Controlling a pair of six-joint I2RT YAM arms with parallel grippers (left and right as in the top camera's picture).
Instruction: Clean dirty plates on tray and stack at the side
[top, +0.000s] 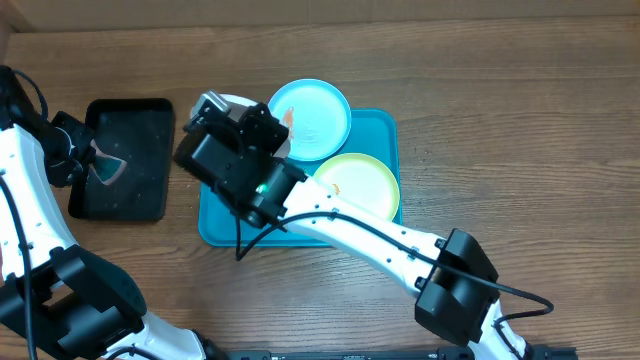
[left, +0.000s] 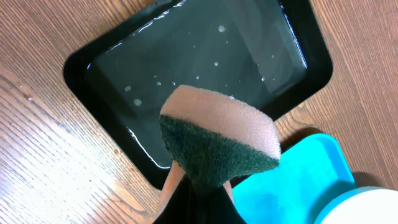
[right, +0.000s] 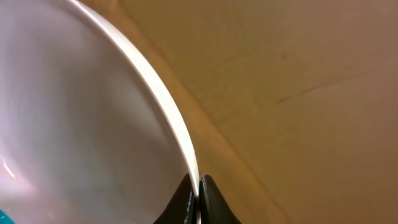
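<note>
The teal tray (top: 385, 130) holds a light blue plate (top: 315, 115) at its back and a yellow-green rimmed plate (top: 365, 180) at its front right, both with small orange smears. My right gripper (right: 198, 186) is shut on the rim of the white plate (right: 81, 124), holding it tilted over the tray's left end; in the overhead view only a sliver of the white plate (top: 232, 99) shows behind that gripper (top: 215, 112). My left gripper (left: 199, 190) is shut on a pink and green sponge (left: 217, 140) above the black tray.
A black rectangular tray (top: 120, 160) with shallow water (left: 186, 62) lies left of the teal tray (left: 298, 180). The right arm (top: 360, 230) crosses the teal tray's front edge. Bare wooden table surrounds both trays.
</note>
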